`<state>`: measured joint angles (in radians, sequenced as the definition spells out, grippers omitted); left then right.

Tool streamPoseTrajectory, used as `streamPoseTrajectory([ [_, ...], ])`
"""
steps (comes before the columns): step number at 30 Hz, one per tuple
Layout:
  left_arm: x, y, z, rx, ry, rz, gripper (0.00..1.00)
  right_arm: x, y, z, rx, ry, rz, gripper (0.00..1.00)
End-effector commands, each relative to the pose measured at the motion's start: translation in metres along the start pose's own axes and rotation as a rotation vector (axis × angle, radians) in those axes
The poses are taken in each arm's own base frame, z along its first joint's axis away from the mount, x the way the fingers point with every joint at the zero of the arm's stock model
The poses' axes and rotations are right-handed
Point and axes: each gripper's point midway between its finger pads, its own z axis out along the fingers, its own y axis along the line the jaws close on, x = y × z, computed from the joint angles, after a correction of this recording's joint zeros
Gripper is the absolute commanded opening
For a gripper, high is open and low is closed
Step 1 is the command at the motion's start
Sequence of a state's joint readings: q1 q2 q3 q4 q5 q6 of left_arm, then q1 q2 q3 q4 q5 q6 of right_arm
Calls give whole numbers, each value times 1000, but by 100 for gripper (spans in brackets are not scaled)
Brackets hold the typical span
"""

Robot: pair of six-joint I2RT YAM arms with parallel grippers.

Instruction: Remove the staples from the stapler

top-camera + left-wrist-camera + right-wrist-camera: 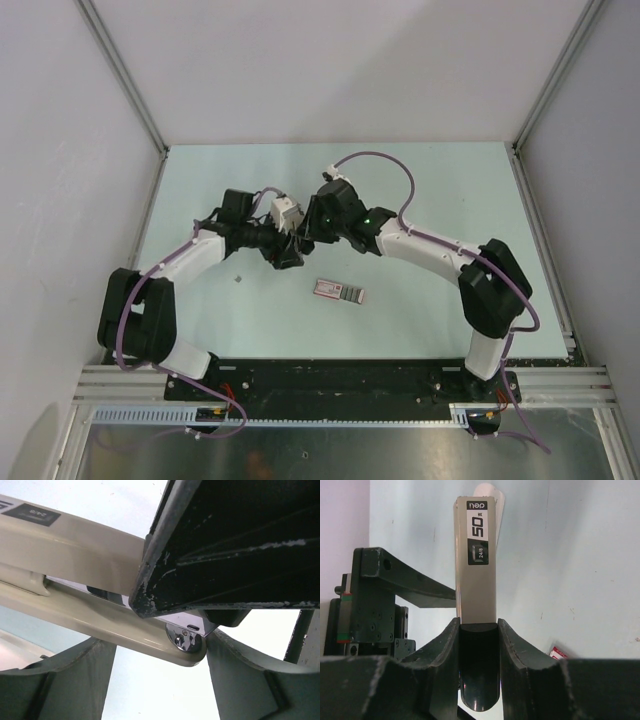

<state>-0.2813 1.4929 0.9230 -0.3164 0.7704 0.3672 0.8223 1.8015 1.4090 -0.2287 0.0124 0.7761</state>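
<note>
The stapler (287, 212) is held up off the table between the two arms. In the right wrist view my right gripper (478, 645) is shut on its dark front end, and the cream shell (476, 580) with a "50" label points away. In the left wrist view the cream stapler (75, 550) is closed and runs across my left gripper (159, 652). Its jaws stand wide apart, and the stapler's riveted metal end (187, 640) lies against the right finger. A tiny grey bit (238, 279), perhaps staples, lies on the table.
A flat pink-and-grey packet (340, 291) lies on the pale green table (450, 200) in front of the grippers. Its corner shows in the right wrist view (559, 652). Walls with metal frame posts enclose the left, right and back.
</note>
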Motion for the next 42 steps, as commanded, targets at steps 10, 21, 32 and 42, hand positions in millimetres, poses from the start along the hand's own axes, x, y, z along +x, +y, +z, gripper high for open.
streamPoseTrajectory([
  [10,-23,7,-3,-21,-41,78,11,-27,39,-27,-132,-105,16,0],
  [21,-20,30,-8,-140,1,160,0,3,14,-29,-69,-45,-96,0],
  [32,-25,76,-11,-314,55,294,0,29,-11,-43,-26,25,-228,0],
  [42,-50,116,-13,-465,64,410,0,57,-29,-57,-10,71,-299,0],
])
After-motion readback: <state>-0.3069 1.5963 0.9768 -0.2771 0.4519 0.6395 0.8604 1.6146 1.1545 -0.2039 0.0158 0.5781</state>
